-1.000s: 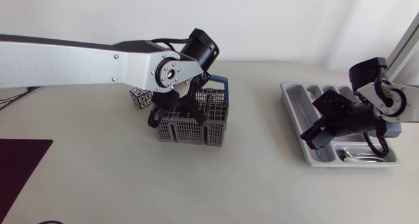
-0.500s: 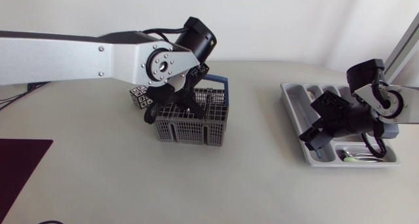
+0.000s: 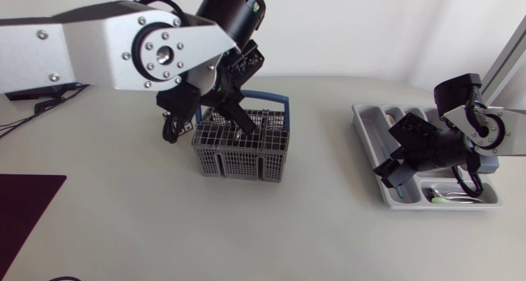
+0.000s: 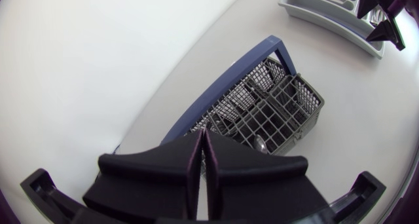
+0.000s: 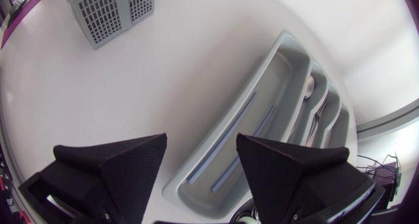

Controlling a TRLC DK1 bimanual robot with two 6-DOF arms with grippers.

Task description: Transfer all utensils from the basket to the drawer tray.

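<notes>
One spoon [image 4: 260, 143] lies in a cell of the grey basket [image 3: 241, 154], which has a blue handle and stands on the desk [image 3: 312, 232] toward nine o'clock from the desk's middle in the head view. The left gripper [image 4: 200, 142] hangs right over the basket's open top, its fingers pressed together. The drawer tray [image 3: 367, 121] lies well apart at three o'clock, with cutlery [image 5: 319, 109] in its narrow compartments. The right gripper [image 3: 393, 172] hovers over the tray's long compartment, fingers spread wide apart.
</notes>
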